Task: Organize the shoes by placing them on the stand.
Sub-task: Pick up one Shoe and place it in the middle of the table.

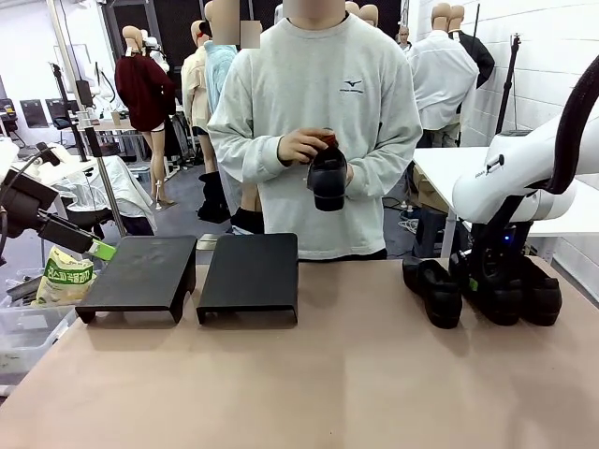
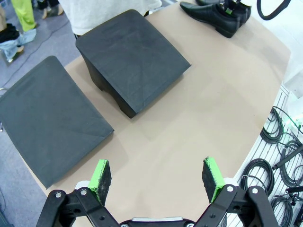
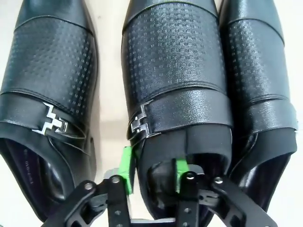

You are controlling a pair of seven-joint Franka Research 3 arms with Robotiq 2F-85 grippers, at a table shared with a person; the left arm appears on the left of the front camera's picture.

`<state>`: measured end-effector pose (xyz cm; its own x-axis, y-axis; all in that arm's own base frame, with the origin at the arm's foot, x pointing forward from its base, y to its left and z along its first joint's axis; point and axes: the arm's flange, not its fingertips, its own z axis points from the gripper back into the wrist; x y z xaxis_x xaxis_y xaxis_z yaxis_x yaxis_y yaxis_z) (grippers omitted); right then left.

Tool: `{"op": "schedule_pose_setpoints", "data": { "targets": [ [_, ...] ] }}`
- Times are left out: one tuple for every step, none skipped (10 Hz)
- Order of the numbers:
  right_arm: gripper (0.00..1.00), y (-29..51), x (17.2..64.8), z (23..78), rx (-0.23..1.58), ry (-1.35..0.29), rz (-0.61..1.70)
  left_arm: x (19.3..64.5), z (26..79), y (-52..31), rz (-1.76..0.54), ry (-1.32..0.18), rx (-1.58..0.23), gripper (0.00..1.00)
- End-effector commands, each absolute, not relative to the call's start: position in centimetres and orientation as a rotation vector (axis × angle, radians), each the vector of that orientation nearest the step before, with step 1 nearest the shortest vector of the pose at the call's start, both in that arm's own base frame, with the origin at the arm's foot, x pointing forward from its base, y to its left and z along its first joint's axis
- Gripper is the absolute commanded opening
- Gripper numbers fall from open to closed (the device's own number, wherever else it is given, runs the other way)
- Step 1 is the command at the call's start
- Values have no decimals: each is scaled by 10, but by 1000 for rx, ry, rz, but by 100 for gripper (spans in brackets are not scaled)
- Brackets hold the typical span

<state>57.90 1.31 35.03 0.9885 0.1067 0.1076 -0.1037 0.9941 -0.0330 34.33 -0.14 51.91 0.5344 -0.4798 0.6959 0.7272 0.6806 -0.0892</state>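
Observation:
Three black shoes stand side by side at the table's right: one [image 1: 440, 292], a middle one [image 1: 503, 297] and one [image 1: 545, 297]. My right gripper [image 1: 487, 279] is down on the middle shoe [image 3: 175, 71]. Its jaws straddle that shoe's side wall by the buckle, half closed. The outer pad [image 3: 127, 170] lies against the leather, and the inner pad [image 3: 180, 169] sits inside the opening, a little off the wall. The person holds another black shoe [image 1: 328, 178] in both hands at chest height. Two black stands [image 1: 140, 273] [image 1: 251, 276] sit at the table's far left, bare. My left gripper [image 2: 157, 177] hangs open over the table.
The left arm [image 1: 56, 229] hovers off the table's left edge, beside a clear bin holding a bag [image 1: 64, 278]. Bare tabletop [image 1: 328, 374] spreads between the stands and the shoes. Cables [image 2: 279, 151] hang past the table's edge in the left wrist view.

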Motion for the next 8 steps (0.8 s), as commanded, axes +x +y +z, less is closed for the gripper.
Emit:
{"op": "schedule_pose_setpoints", "data": {
  "targets": [
    [7, 18, 586, 347, -80, -127, 81, 344, 518, 2, -760, -698, -409, 100],
    [0, 19, 586, 346, -82, -128, 76, 344, 518, 2, -760, -698, -409, 100],
    [0, 19, 587, 345, -84, -123, 71, 344, 518, 2, -760, -698, -409, 100],
    [0, 21, 587, 344, -81, -118, 67, 344, 518, 2, -760, -698, -409, 100],
    [0, 22, 586, 344, -89, -116, 38, 344, 518, 2, -760, -698, -409, 100],
    [0, 25, 580, 351, -107, -122, 3, 344, 518, 2, -760, -698, -409, 100],
    [0, 31, 571, 369, -131, -164, -16, 344, 518, 2, -760, -698, -409, 100],
    [0, 41, 557, 393, -163, -230, -31, 344, 518, 2, -760, -698, -409, 100]
  ]
}}
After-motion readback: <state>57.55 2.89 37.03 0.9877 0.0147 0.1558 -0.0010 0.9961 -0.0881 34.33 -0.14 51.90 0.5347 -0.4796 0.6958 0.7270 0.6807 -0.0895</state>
